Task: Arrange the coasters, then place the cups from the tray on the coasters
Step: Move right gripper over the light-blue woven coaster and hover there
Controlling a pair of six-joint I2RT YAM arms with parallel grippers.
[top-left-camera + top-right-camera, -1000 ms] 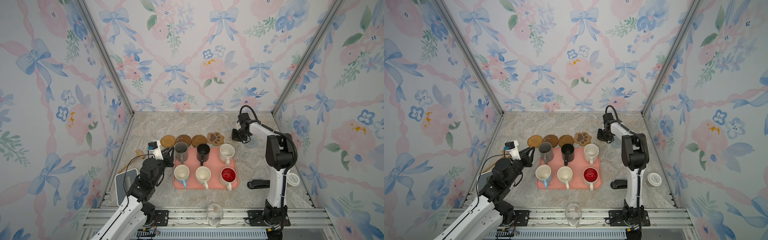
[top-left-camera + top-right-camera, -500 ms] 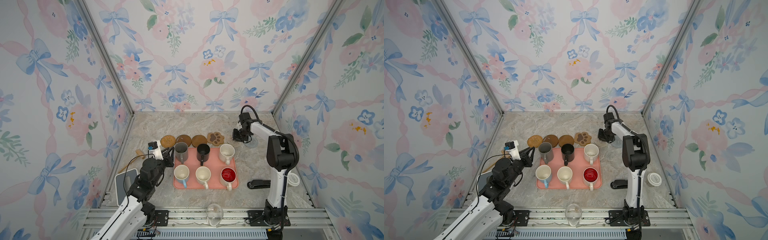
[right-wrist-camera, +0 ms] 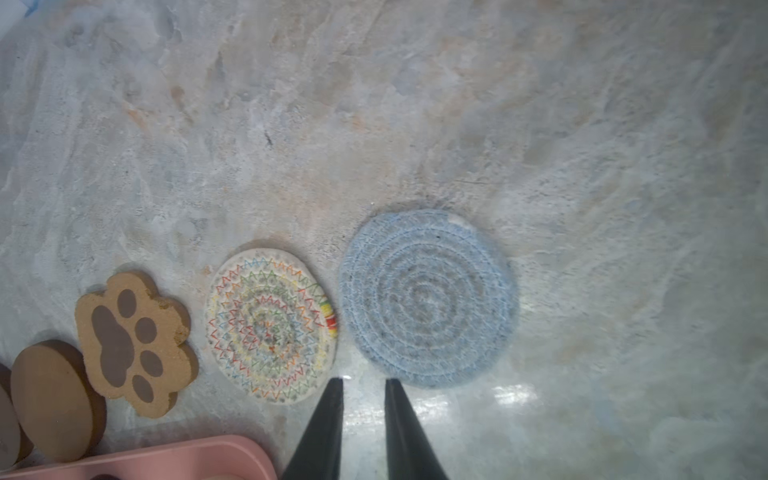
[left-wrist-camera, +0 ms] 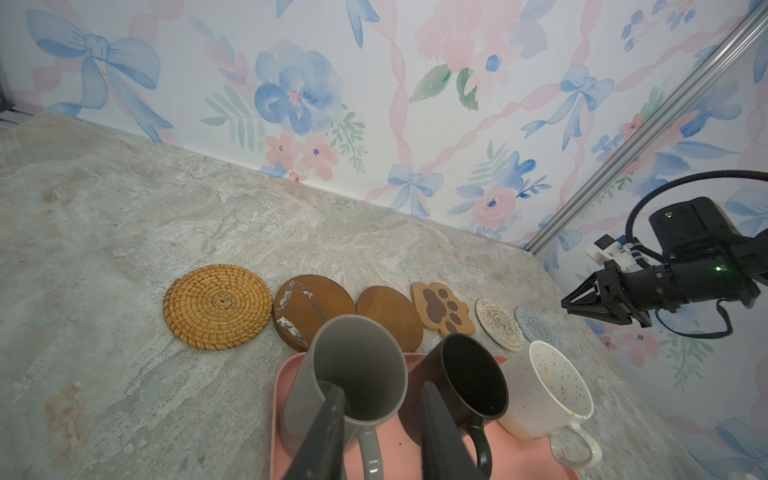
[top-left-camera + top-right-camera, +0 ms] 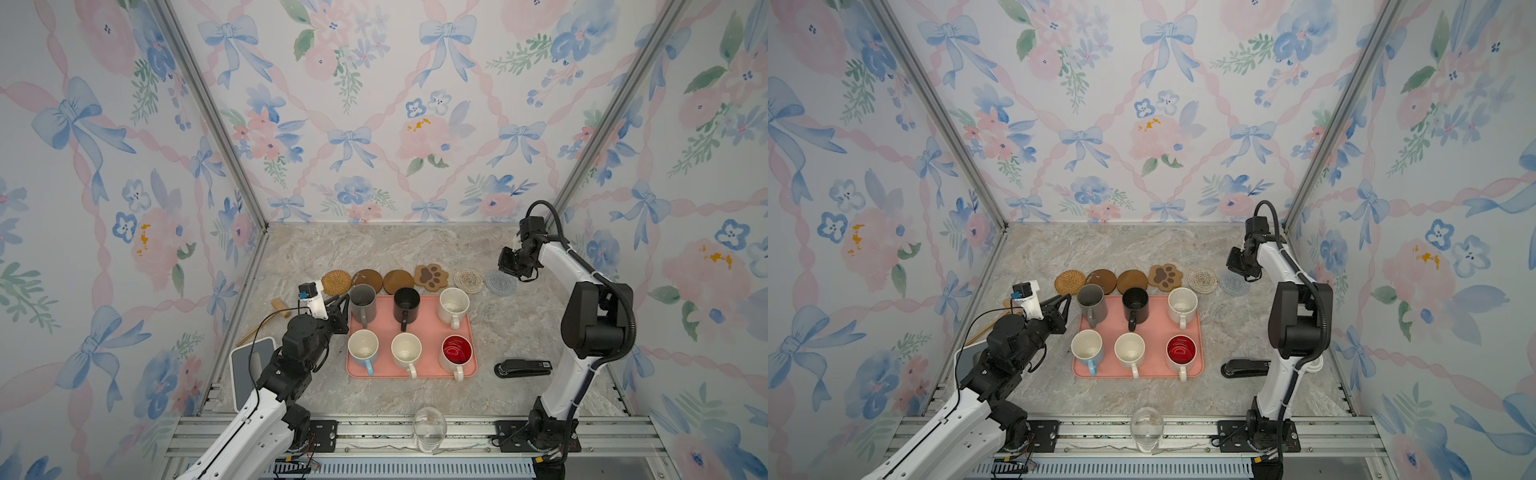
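At row's right end, backing right gripper (image 3: 363,384) off grey-blue coaster (image 3: 428,297), jaws barely parted, empty; coaster lying flat beside white coaster (image 3: 270,326). Keeping left gripper (image 4: 382,390) part-open, held still in the air just left of grey mug (image 4: 357,361) on tray (image 5: 424,372).

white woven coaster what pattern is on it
Multicoloured zigzag rings on the white woven coaster, clearest in the right wrist view.

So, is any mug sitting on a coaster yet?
No, all six mugs stand on the pink tray, and the coasters lined up behind it are bare.
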